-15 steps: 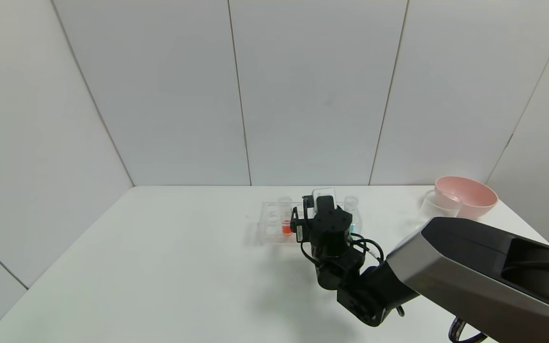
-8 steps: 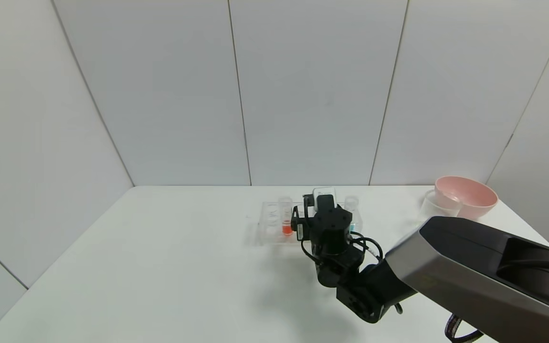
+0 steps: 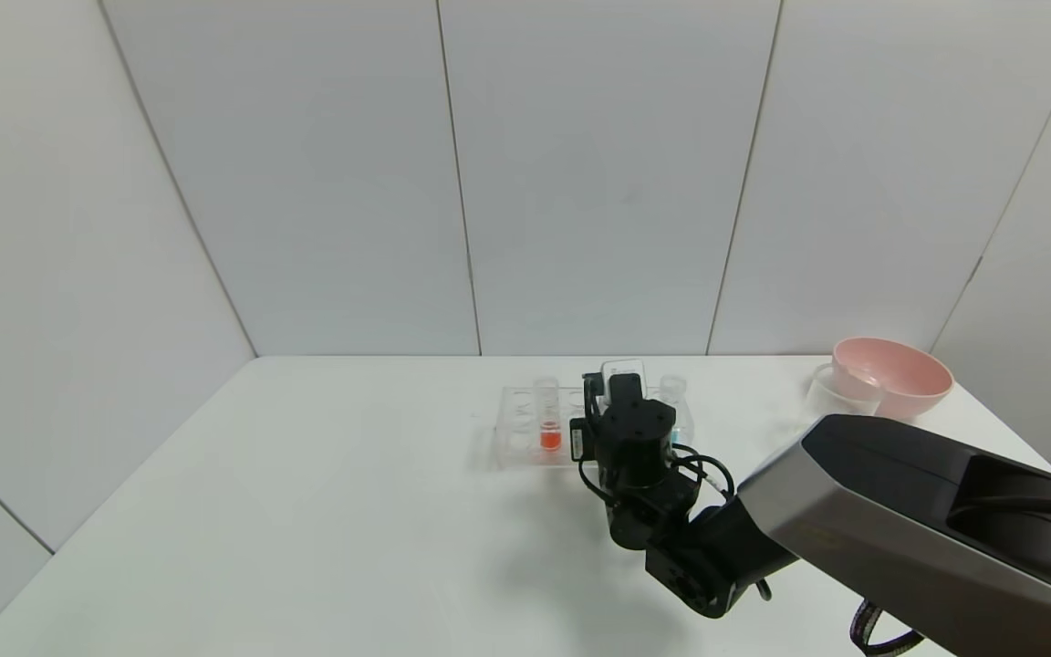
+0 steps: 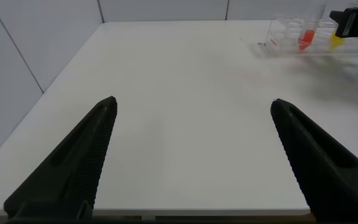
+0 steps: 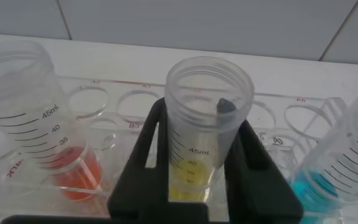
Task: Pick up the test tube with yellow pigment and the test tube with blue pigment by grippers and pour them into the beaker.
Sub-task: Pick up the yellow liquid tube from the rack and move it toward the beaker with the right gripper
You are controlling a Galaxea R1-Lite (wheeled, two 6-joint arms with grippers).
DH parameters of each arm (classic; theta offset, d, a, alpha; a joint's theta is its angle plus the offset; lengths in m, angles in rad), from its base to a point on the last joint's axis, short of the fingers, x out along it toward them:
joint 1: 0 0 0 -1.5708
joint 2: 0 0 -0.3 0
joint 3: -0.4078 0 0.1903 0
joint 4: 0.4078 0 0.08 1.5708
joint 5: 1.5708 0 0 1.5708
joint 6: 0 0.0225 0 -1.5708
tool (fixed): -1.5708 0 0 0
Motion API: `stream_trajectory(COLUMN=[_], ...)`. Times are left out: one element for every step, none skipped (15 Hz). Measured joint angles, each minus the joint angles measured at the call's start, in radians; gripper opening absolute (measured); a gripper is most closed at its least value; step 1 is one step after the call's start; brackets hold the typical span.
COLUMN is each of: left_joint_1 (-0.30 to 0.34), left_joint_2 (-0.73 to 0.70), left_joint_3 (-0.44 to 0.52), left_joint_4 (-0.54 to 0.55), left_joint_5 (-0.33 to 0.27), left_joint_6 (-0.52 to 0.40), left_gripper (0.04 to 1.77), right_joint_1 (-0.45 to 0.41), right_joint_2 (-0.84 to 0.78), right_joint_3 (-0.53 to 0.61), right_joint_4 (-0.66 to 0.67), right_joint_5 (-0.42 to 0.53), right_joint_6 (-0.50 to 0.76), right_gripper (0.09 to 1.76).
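Note:
The test tube with yellow pigment [image 5: 199, 155] stands upright in the clear rack [image 5: 129, 102]. My right gripper [image 5: 202, 124] is shut on it, one black finger on each side of its wall. In the head view the right wrist [image 3: 635, 438] hides that tube. The test tube with blue pigment [image 5: 328, 183] stands in the rack beside it, and shows as a cyan sliver [image 3: 674, 436] past the wrist. The beaker [image 3: 840, 391] stands far right, next to the pink bowl. My left gripper [image 4: 192, 102] hangs open over bare table, well away from the rack.
A tube with orange-red liquid [image 3: 549, 427] stands in the rack [image 3: 516, 429] on the other side of the yellow one. The pink bowl [image 3: 892, 372] sits at the table's back right corner. White wall panels close off the back and sides.
My right gripper has gone from wide open to shut on the yellow tube. Its wrist has edged slightly right over the rack.

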Motion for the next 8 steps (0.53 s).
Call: stream_trajectory(left_joint_1=[0.000,0.000,0.000,0.000,0.000,0.000,0.000,0.000], left_joint_2=[0.000,0.000,0.000,0.000,0.000,0.000,0.000,0.000], left_joint_3=[0.000,0.000,0.000,0.000,0.000,0.000,0.000,0.000], left_joint_4=[0.000,0.000,0.000,0.000,0.000,0.000,0.000,0.000], left_joint_5=[0.000,0.000,0.000,0.000,0.000,0.000,0.000,0.000], left_joint_6=[0.000,0.000,0.000,0.000,0.000,0.000,0.000,0.000], left_gripper=[1.76,1.76,1.76,1.76,1.76,1.76,1.76,1.76], right_joint_1=[0.000,0.000,0.000,0.000,0.001,0.002,0.002,0.000], right_joint_2=[0.000,0.000,0.000,-0.001,-0.003,-0.007,-0.014,-0.024], right_joint_3=[0.000,0.001,0.003,0.006,0.008,0.009,0.010,0.010], right_joint_4=[0.001,0.000,-0.003,-0.004,-0.005,-0.003,-0.002,-0.003], right_joint_5=[0.000,-0.001,-0.002,-0.003,-0.003,-0.003,-0.003,-0.004], right_joint_6=[0.000,-0.001,-0.001,-0.003,-0.008,-0.011,-0.017,-0.021], right_gripper=[0.57,0.57,0.57,0.57,0.57,0.57,0.57,0.57])
